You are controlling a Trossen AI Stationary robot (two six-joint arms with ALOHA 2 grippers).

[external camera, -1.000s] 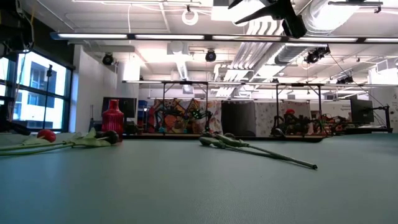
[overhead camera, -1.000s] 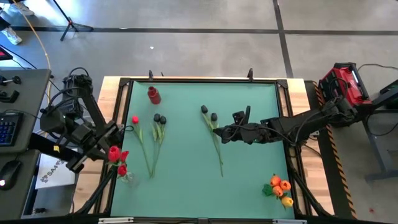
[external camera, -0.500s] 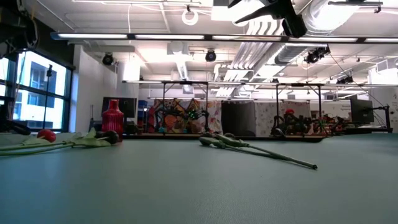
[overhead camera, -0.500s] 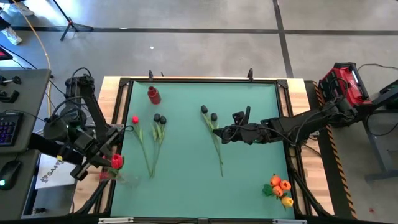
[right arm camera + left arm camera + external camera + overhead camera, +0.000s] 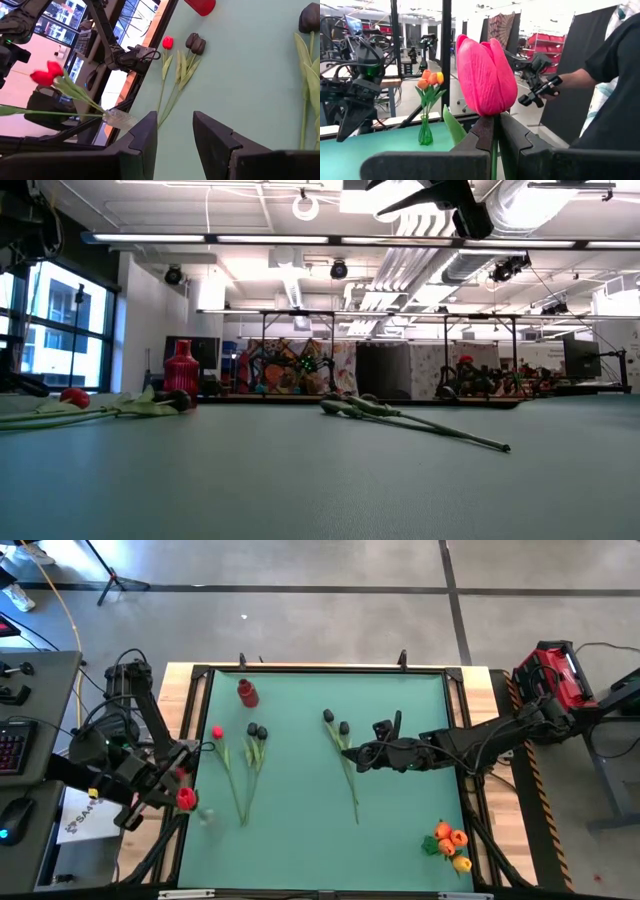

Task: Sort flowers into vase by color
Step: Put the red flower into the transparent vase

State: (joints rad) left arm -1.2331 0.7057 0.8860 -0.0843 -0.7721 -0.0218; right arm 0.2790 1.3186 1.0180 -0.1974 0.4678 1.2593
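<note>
My left gripper (image 5: 178,790) is at the table's left edge, shut on a red tulip (image 5: 485,75) beside a clear vase (image 5: 207,819). That vase stands upright on its base, and green stems rise from its mouth (image 5: 107,116). My right gripper (image 5: 352,755) hovers open over two black tulips (image 5: 335,723) lying flat mid-table, with nothing between its fingers (image 5: 145,135). A loose red tulip (image 5: 217,732) and two more black ones (image 5: 255,730) lie flat at the left. Orange tulips stand in a green vase (image 5: 450,843). My left gripper pinches the red tulip's stem just under the head (image 5: 493,117) between its two fingers. The fingers lie level and across the stem. The head stands upright above the fingers, clear of the table. The green stem shows below, between the fingers.
A small red vase (image 5: 247,692) stands at the far left of the green mat. A raised dark frame (image 5: 320,668) borders the table. In the left wrist view a person (image 5: 615,75) stands beyond the table's edge, holding a dark device in one hand.
My left gripper has gone a little toward the table's near-left corner and sunk slightly, rolling a bit, with the red tulip still pinched. It has kept still over the last half second.
</note>
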